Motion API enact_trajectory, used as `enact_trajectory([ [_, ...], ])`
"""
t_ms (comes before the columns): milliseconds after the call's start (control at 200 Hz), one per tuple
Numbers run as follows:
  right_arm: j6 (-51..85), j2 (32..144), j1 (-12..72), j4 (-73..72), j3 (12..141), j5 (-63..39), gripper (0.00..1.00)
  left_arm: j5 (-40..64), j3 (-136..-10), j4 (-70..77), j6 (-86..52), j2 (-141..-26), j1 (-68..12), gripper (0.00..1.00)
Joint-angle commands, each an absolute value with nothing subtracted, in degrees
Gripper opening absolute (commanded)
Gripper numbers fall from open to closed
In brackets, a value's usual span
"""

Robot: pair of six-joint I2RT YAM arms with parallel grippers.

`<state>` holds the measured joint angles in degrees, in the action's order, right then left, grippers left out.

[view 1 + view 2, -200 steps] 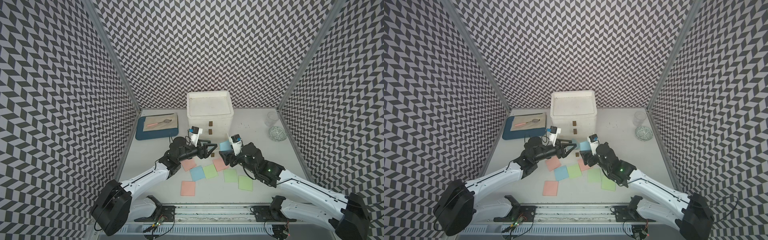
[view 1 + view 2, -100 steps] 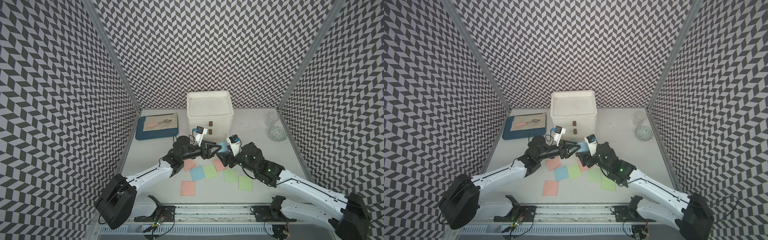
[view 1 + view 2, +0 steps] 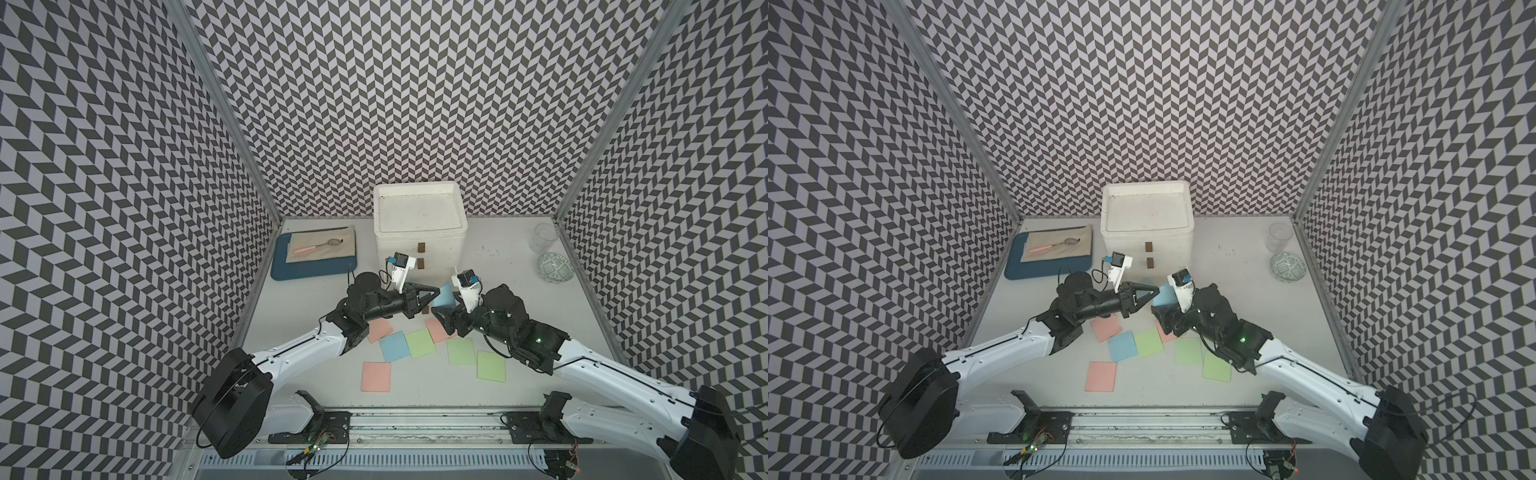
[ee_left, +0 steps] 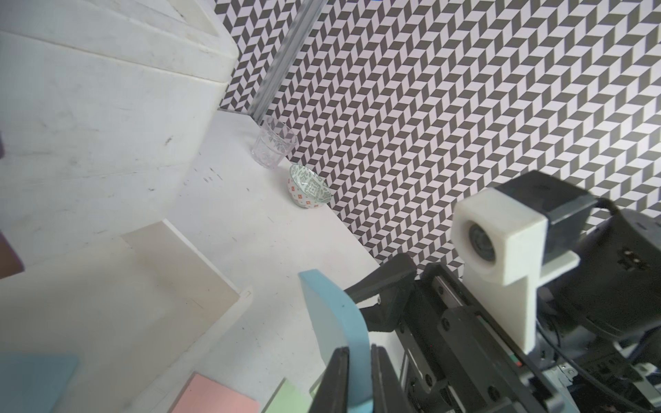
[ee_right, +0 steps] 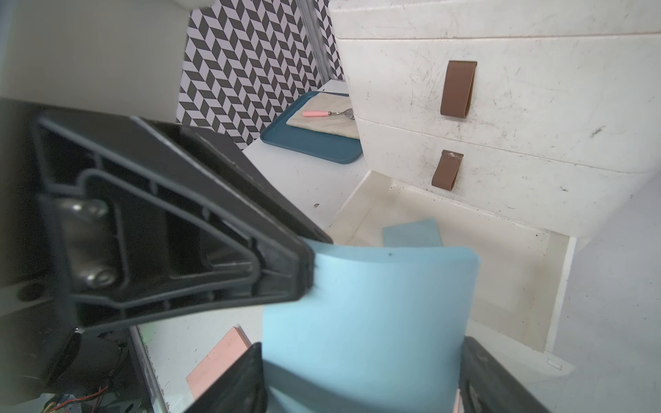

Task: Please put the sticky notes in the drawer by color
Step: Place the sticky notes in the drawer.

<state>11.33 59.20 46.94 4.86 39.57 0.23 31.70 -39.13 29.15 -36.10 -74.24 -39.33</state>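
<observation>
While handing the blue note (image 3: 445, 294) from one arm to the other, meet tip to tip at the middle of the frame in both top views, just in front of the drawer unit (image 3: 440, 253). Left gripper (image 4: 357, 357): clenched on one edge of the paper. Right gripper (image 5: 361, 386): jaws set wide, bracketing the same note by two opposite edges and, judging by the bow in the sheet, pressing on it. Held upright and clear of the table (image 3: 498, 270), probably to avoid dragging over the loose papers below; passed across, most likely, for a thin edge pinch fit for slipping it into the pulled-out bottom drawer (image 5: 500, 257) — a guess, no more. Blue apparently meant for that drawer, given the stored blue note (image 5: 411, 232) lying inside.

Counted: three blue — one gripped, one stored, one loose blue note (image 3: 395, 347) flat on the table; three pink notes (image 3: 376, 376) and three green notes (image 3: 460, 351), all flat at lower middle. Three drawers, upper two shut, one brown handle (image 5: 458, 89) apiece. Besides: one tray (image 3: 311, 272) with one cloth (image 3: 345, 249) and one spoon (image 3: 318, 245) at the left, one glass (image 3: 544, 237) and one bowl (image 3: 555, 268) at the right.
</observation>
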Motion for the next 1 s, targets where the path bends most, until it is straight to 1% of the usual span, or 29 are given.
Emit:
enact_trajectory([
  [0, 11.7, 57.7, 46.8, 2.9, 41.1, 2.4, 0.87, 29.8, -40.5, 27.0, -34.2, -72.8, -38.7, 0.11],
  [120, 14.0, 53.2, 44.7, 0.2, 39.7, -0.2, 0.93, 29.8, -39.3, 27.3, -35.2, -71.5, -35.8, 0.11],
  [270, 17.7, 49.6, 37.7, -0.2, 40.1, -9.9, 0.97, 34.4, -36.9, 31.5, -39.6, -69.7, -29.5, 0.11],
  [330, 19.7, 50.6, 34.0, -0.2, 41.1, -17.2, 0.97, 36.0, -36.4, 33.7, -41.8, -69.0, -27.7, 0.11],
  [416, 23.2, 54.8, 29.7, -1.6, 42.9, -31.7, 0.97, 38.3, -36.5, 36.1, -44.5, -68.6, -26.1, 0.11],
  [496, 27.0, 58.6, 28.3, -5.7, 43.9, -43.5, 0.93, 40.9, -37.0, 38.0, -47.2, -68.6, -25.2, 0.11],
  [591, 29.2, 61.5, 28.1, -8.7, 45.4, -52.1, 0.90, 44.3, -37.0, 41.6, -51.3, -68.9, -24.3, 0.11],
  [731, 30.4, 63.7, 27.5, -10.3, 45.8, -57.6, 0.89, 48.0, -37.2, 45.9, -56.3, -68.9, -22.7, 0.11],
  [886, 31.1, 63.7, 24.6, -11.2, 44.6, -58.9, 0.88, 50.1, -38.1, 48.2, -59.4, -68.9, -21.8, 0.11],
  [996, 35.0, 63.9, 22.3, -16.1, 42.9, -60.1, 0.86, 51.0, -38.5, 49.9, -60.7, -69.4, -21.9, 0.07],
])
